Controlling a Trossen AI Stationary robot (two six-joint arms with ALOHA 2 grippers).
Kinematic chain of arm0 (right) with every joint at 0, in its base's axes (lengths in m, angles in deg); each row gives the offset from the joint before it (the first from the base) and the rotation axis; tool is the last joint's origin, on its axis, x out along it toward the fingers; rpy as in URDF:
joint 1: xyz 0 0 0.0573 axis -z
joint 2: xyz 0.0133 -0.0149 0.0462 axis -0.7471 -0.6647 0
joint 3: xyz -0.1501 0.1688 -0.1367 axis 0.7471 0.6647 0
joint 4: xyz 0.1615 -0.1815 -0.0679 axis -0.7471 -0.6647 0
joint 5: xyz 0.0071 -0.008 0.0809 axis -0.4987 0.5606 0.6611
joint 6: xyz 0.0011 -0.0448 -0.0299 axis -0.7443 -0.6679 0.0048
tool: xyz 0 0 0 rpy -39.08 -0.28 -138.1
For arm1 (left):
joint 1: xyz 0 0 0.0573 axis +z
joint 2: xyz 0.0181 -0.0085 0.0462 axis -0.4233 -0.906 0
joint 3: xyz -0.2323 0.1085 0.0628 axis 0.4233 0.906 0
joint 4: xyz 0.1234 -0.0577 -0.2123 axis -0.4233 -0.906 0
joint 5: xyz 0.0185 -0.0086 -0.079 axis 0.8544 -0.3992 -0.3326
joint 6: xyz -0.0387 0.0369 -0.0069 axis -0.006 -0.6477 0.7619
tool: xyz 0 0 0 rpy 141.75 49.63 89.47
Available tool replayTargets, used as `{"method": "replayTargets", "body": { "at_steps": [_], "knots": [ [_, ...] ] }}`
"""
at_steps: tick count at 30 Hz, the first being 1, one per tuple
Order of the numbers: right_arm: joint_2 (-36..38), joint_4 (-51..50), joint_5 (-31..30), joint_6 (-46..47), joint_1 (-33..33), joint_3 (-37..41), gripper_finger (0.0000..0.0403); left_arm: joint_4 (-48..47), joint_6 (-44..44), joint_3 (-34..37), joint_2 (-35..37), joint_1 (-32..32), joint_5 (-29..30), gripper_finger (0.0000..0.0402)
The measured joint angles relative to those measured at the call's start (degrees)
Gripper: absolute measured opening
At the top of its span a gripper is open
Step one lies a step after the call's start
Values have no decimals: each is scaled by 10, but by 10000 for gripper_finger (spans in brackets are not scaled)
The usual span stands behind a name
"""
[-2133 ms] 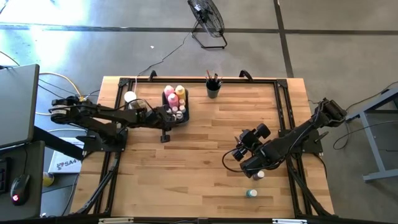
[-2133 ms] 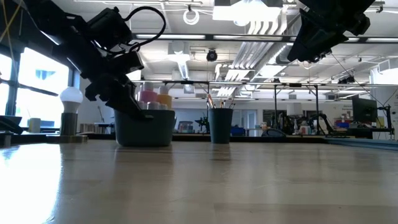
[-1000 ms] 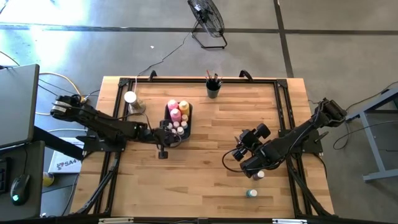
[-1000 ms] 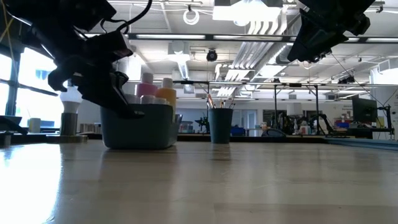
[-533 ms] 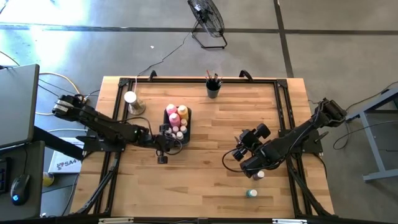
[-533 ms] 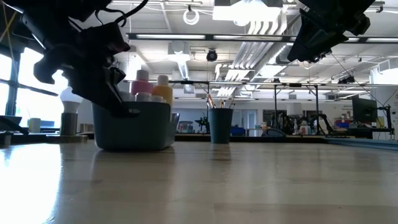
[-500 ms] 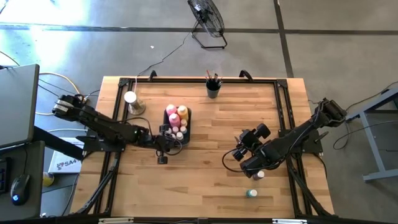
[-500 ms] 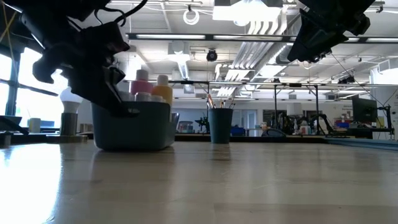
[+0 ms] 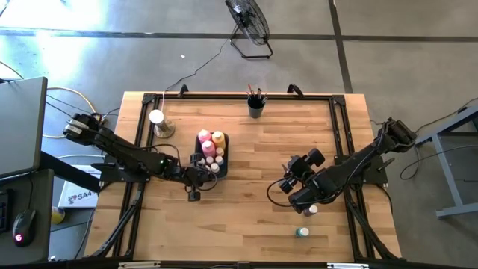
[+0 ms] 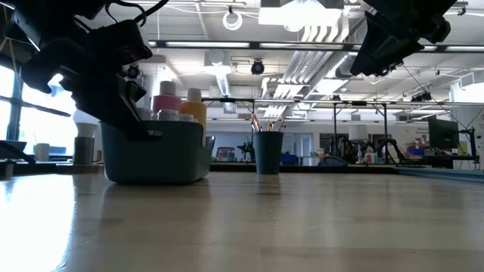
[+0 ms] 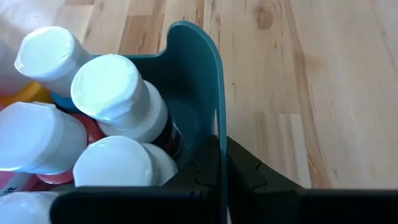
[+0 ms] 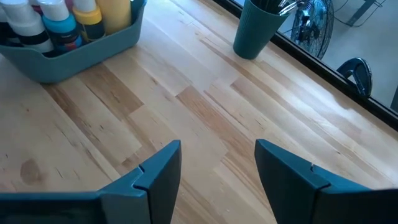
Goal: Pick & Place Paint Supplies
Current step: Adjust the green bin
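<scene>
**Left tool clamped on the teal bin's rim, right tool idle and spread**

Left tool [image 9: 196,177] low over the wooden counter [image 9: 246,217], fingers pinched onto the wall of the teal bin [image 9: 210,153] at its near end; in the left wrist view, one finger [image 11: 186,180] inside the rim and the other outside, the thin teal wall [image 11: 214,118] squeezed between them. Bin standing on the counter left of centre, packed with paint supplies: tall pink squeeze bottle [image 9: 203,137] and yellow squeeze bottle [image 9: 217,137] side by side at the far end, small white-capped paint bottles [image 9: 210,158] crowded toward the gripped end. Same white caps [image 11: 107,87] right against the grasped wall in the left wrist view. In the low view, bin [image 10: 155,157] resting flat, pink and yellow bottle tops above its rim.

Dark cup [image 9: 256,108] with thin paintbrushes [image 9: 256,93] upright at the far edge, well apart from the bin. White knob on a round tan base [image 9: 158,121] near the far left corner. Two small bottles on the counter at the right: one [image 9: 309,211] just beside the right arm, one with a teal body [image 9: 301,232] nearer the front edge.

Right tool [image 9: 287,184] raised over the right half of the counter, fingers [image 12: 158,171] wide apart, holding nothing.
</scene>
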Motion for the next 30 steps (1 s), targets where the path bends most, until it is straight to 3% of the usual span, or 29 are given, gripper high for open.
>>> {"method": "replayTargets", "body": {
  "at_steps": [25,30],
  "knots": [
    [0,1,11,0,0,0,199,-2,-43,-1,0,2,-3,6],
    [0,1,11,0,0,0,199,0,-52,0,-1,2,11,33]
  ]
}}
